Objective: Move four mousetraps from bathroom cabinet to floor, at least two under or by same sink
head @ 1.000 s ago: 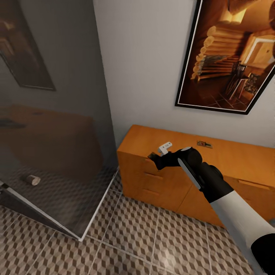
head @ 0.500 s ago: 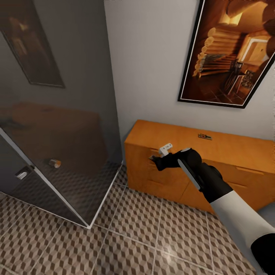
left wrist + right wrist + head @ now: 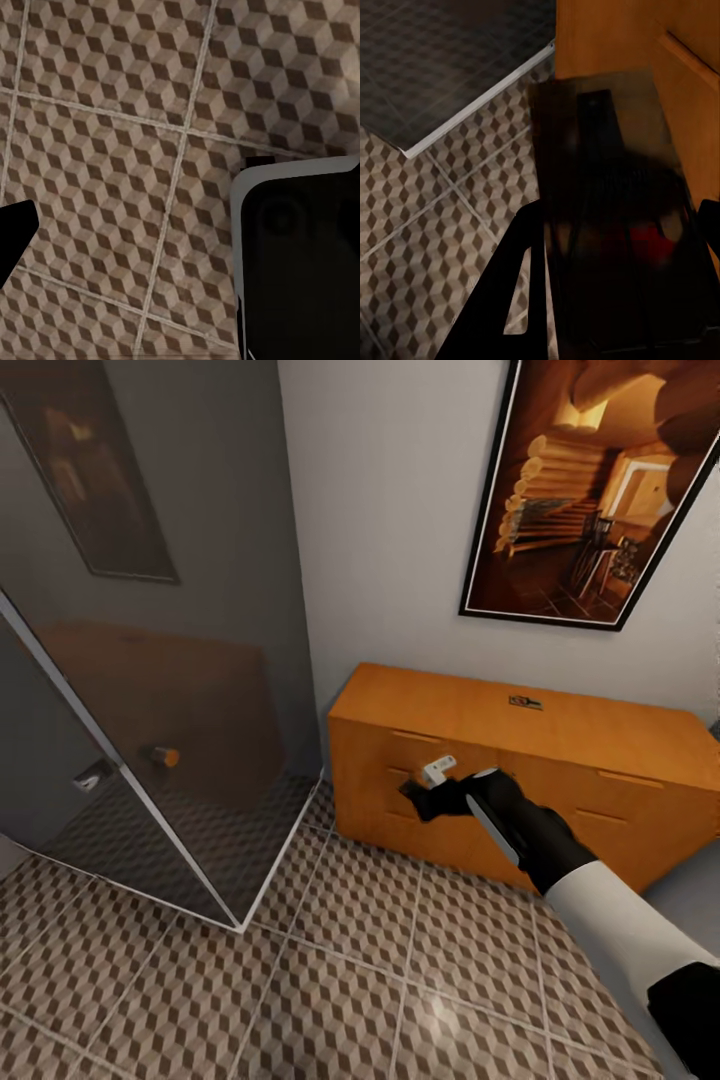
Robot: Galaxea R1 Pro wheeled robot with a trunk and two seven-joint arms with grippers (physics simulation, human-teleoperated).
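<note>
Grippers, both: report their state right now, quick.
Left gripper: open.
Right gripper: closed, holding a mousetrap.

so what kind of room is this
Probably a bathroom: a glass shower enclosure stands on cube-patterned floor tiles, beside an orange-brown cabinet with a mousetrap on top.

Plain pale grey wall (image 3: 390, 510) with a big black-framed log cabin picture (image 3: 590, 490), smoky glass shower panel (image 3: 170, 690) beside it.

Right arm (image 3: 600, 910) white with black wrist; black hand (image 3: 425, 800); small white tab.
</note>
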